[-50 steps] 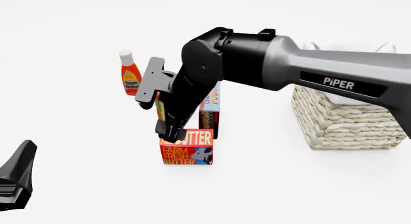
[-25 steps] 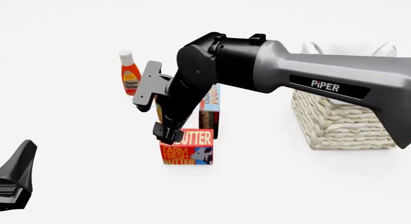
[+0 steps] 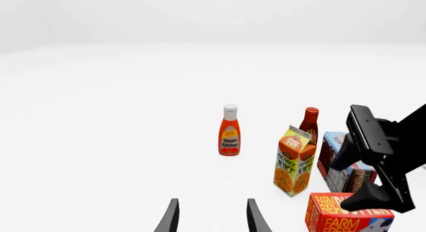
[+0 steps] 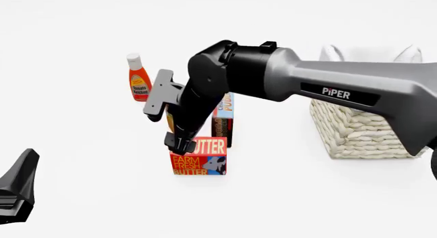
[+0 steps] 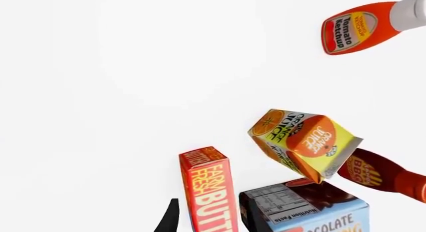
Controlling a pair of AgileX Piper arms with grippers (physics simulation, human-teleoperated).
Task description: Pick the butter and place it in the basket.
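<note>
right gripper [image 4: 181, 144] open just above butter [image 4: 198, 157], which stands on edge, long axis sideways.

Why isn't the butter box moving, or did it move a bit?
No. The butter sits at the same spot before the chocolate pudding box, though the right gripper has come down to just above it.

Left tool [image 3: 211, 217] fingers apart, ketchup bottle [image 3: 230, 130], orange juice carton [image 3: 295, 161], butter [image 3: 347, 217]

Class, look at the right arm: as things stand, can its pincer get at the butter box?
Probably yes. The right pincer hangs at the butter, whose top and near side are bare. The pudding box stands close behind, so the room there is tight.
</note>
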